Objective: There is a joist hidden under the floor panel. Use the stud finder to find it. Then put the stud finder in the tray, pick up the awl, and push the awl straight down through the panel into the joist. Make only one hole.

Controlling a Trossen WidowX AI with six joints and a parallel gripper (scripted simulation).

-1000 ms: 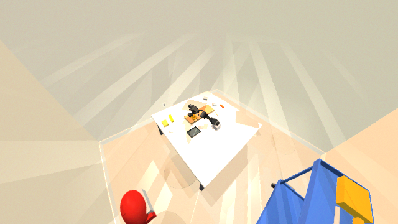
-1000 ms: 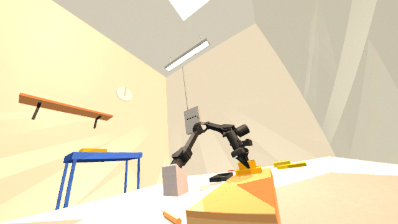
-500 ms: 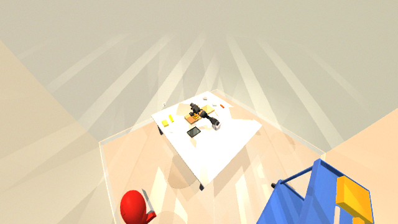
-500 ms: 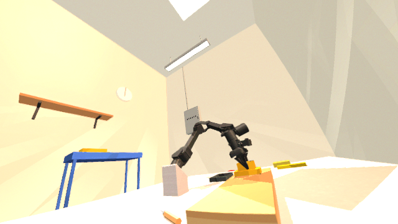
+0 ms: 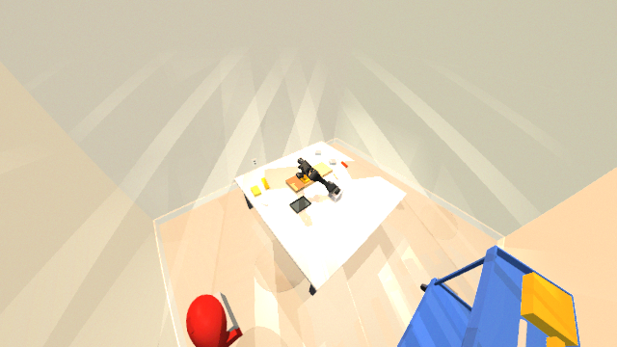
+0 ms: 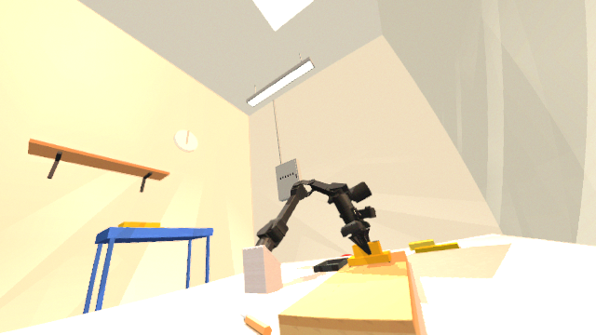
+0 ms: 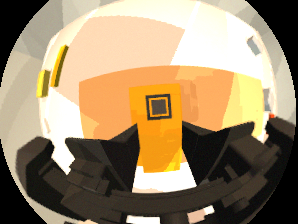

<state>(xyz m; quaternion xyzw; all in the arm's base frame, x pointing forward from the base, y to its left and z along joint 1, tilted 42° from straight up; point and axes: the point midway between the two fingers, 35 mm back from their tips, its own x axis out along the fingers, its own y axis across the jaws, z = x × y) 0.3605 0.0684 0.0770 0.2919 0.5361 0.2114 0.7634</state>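
From where I stand, the black parallel-jaw gripper [image 5: 303, 176] [image 6: 368, 248] [image 7: 157, 123] is part-way open, its fingers stopped against the orange stepped plastic stud finder [image 5: 306, 179] [image 6: 372, 253] [image 7: 157, 132] between them. The square dark-framed window [image 7: 158, 106] on the finder's top faces the wrist camera, and I can make out no lit signal in it.

The finder is at the far end of the long, flat wooden floor panel [image 5: 322, 173] [image 6: 354, 293] [image 7: 105, 102], seen from the exterior side; whether its base truly touches or skims just above, I can't tell. I judge the scan to be the step in hand. To do it well, I'd keep the base flat and sweep slowly along the panel's length with light, even pressure, then note both edges of any signal and take the middle; tipping it could give a false reading.

Beside the panel sits the shallow black rectangular tray [image 5: 300, 204] [image 6: 331, 265], with nothing in it that I can see. The slim orange-handled awl [image 5: 335, 176] [image 6: 257, 325] lies on the white table [image 5: 333, 241] [image 6: 186, 312] [image 7: 135, 37], near the panel's other end, waiting for its single hole.
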